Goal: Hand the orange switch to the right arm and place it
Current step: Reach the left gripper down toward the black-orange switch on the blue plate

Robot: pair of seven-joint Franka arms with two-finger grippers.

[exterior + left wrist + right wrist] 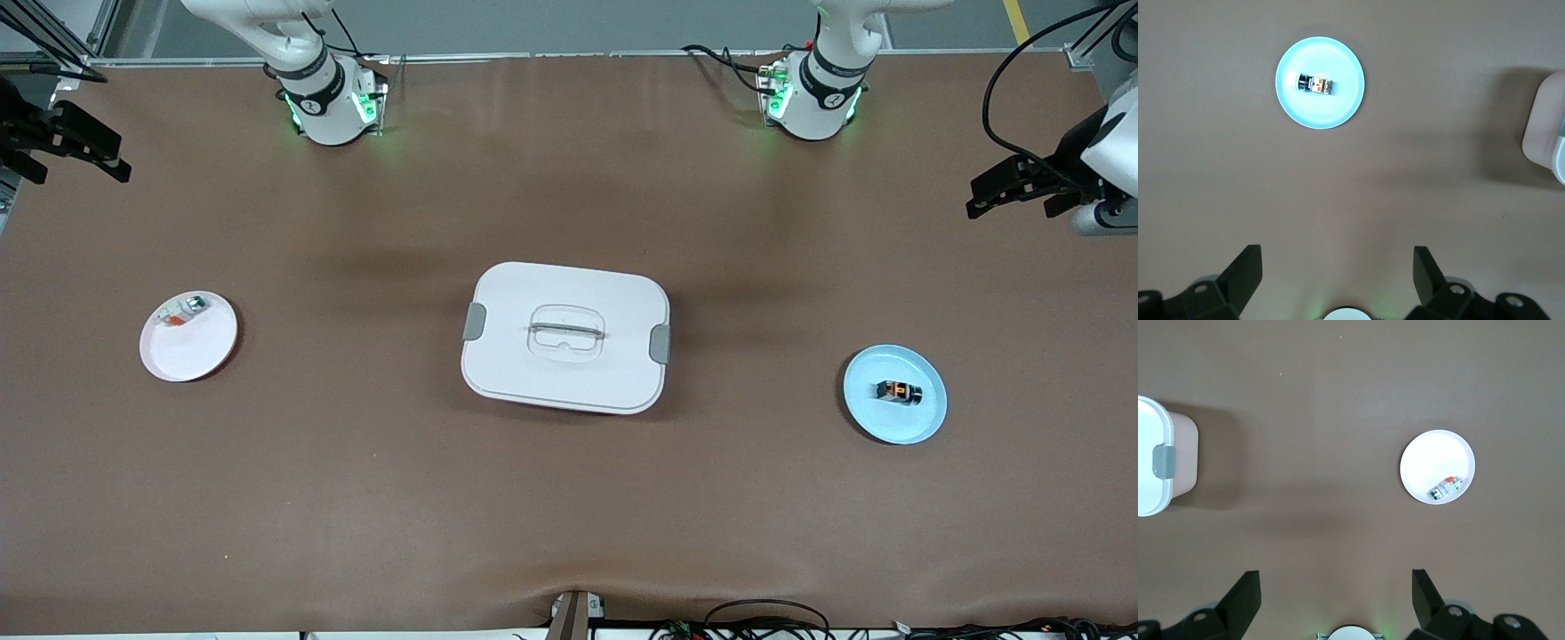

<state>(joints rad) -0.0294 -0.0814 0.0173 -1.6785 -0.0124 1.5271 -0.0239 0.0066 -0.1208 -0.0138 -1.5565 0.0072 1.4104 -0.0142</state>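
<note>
Here the brown surface lies bare along its nearest stretch. Nearest to the front camera among the things on it is the blue plate, toward the left arm's end of the surface. The orange switch lies flat on that plate, close to its middle, a small black block with an orange centre; in the left wrist view the same switch shows on the blue plate, with nothing touching it.

A little farther from the front camera, in the middle of the surface, sits a white lidded box with grey clips at its two short ends and a recessed handle in its lid. About level with it, toward the right arm's end, is a white plate that carries a small white-green-orange piece near its rim.

Farther still, both arms are raised at the ends of the surface. The left hand hangs over the left arm's end of the surface with its fingers spread wide and nothing between them. The right hand hangs over the right arm's end, likewise wide apart and empty. Both arms wait.
</note>
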